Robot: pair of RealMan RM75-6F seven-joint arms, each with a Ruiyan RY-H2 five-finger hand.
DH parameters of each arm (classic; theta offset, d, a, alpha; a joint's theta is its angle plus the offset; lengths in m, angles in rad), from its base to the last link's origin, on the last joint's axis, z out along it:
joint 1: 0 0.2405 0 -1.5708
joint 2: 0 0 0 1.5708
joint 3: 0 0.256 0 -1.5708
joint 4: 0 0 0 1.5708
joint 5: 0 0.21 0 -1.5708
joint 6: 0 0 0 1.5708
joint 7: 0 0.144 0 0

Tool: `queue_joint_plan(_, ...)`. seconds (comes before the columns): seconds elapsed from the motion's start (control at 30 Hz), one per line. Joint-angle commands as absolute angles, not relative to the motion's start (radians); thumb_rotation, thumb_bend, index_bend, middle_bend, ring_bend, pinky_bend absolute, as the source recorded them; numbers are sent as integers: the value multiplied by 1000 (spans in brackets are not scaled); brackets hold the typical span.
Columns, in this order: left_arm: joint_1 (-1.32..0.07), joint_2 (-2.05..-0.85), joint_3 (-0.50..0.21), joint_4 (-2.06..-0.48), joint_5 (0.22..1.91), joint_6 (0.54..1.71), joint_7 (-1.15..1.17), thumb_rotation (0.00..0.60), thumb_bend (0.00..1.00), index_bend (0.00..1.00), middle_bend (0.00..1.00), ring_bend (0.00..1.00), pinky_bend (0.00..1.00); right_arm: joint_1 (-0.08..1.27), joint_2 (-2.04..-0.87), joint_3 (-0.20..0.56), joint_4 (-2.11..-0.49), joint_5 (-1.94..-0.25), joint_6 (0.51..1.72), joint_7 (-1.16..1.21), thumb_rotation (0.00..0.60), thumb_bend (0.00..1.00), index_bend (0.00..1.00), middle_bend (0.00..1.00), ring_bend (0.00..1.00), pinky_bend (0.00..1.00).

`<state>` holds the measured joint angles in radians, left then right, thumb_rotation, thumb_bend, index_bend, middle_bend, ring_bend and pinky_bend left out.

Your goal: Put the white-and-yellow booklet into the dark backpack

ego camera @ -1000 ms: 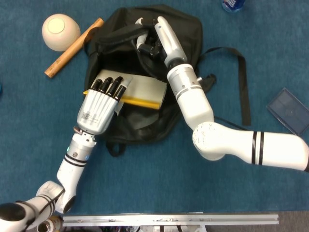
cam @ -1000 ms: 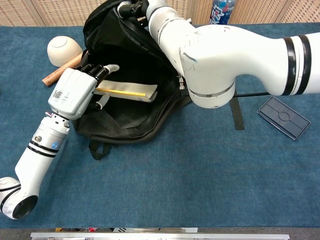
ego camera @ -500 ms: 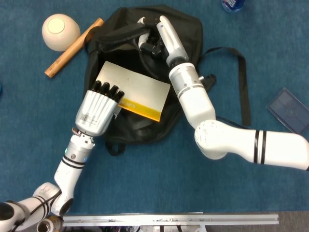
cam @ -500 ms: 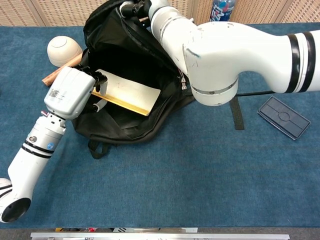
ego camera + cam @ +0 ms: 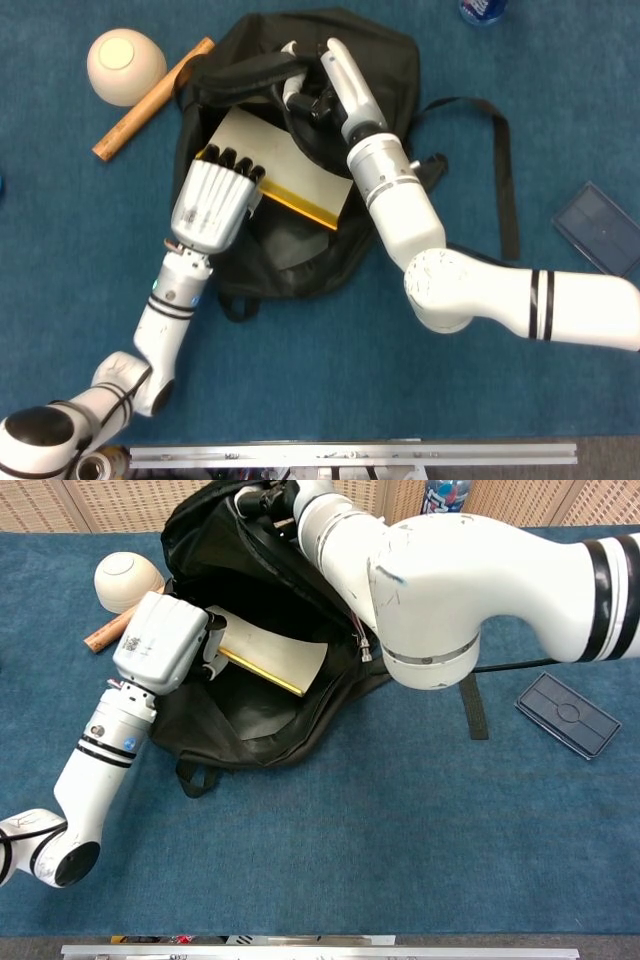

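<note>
The dark backpack (image 5: 385, 60) (image 5: 260, 720) lies open on the blue table. The white-and-yellow booklet (image 5: 290, 170) (image 5: 275, 655) sits tilted in its mouth, yellow edge toward the near side. My left hand (image 5: 215, 200) (image 5: 165, 640) grips the booklet's left end, fingers curled over its edge. My right hand (image 5: 315, 85) (image 5: 270, 495) holds the backpack's upper flap at the far rim, keeping the opening lifted. Part of the booklet is hidden under the flap and strap.
A cream bowl (image 5: 125, 65) (image 5: 125, 578) and a wooden stick (image 5: 150, 98) lie left of the backpack. A dark flat case (image 5: 600, 228) (image 5: 565, 715) is at the right. A bottle (image 5: 480, 8) stands at the far edge. A loose strap (image 5: 500, 170) trails right.
My left hand has pushed the booklet farther up and into the backpack's mouth. The booklet tipped from flat to tilted under the flap. The right hand stayed at the flap.
</note>
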<state>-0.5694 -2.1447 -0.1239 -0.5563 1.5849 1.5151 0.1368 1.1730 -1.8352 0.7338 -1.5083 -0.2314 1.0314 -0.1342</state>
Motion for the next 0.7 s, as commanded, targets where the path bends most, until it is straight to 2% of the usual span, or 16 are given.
queue_joint_plan(0.03,-590,-2168,-150,-536,1559,1491,135,600,210,774,760,629,601,1173,-1833,731,-1514,-231,1030,-133,600,877,721,634,651,806)
queue_joint_plan(0.17,-600,-2188,-176,-525,1524,1463,145,600,210,744,750,616,601,1173,-1833,725,-1520,-232,1032,-131,600,877,721,635,651,805)
queue_joint_plan(0.27,-581,-2179,-170,-546,1518,1472,148,600,208,628,707,586,600,1174,-1828,725,-1513,-233,1026,-135,600,877,721,634,651,806)
queue_joint_plan(0.3,-567,-2170,-165,-565,1515,1477,153,600,207,555,667,558,599,1172,-1827,720,-1514,-232,1024,-133,600,877,721,634,651,806)
queue_joint_plan(0.4,-527,-2130,-151,-658,1503,1476,176,600,204,379,518,436,576,1167,-1827,710,-1511,-240,1020,-129,600,877,721,634,651,806)
queue_joint_plan(0.5,-490,-2068,-135,-787,1491,1469,236,600,201,263,404,349,528,1164,-1827,701,-1510,-245,1019,-129,600,877,721,635,651,806)
queue_joint_plan(0.6,-460,-2001,-126,-935,1468,1446,305,600,197,183,348,301,490,1159,-1824,699,-1510,-248,1014,-123,600,877,721,634,651,805)
queue_joint_plan(0.7,-431,-1930,-114,-1067,1456,1449,384,600,197,145,316,278,465,1152,-1818,691,-1516,-255,1007,-121,600,877,721,634,651,805)
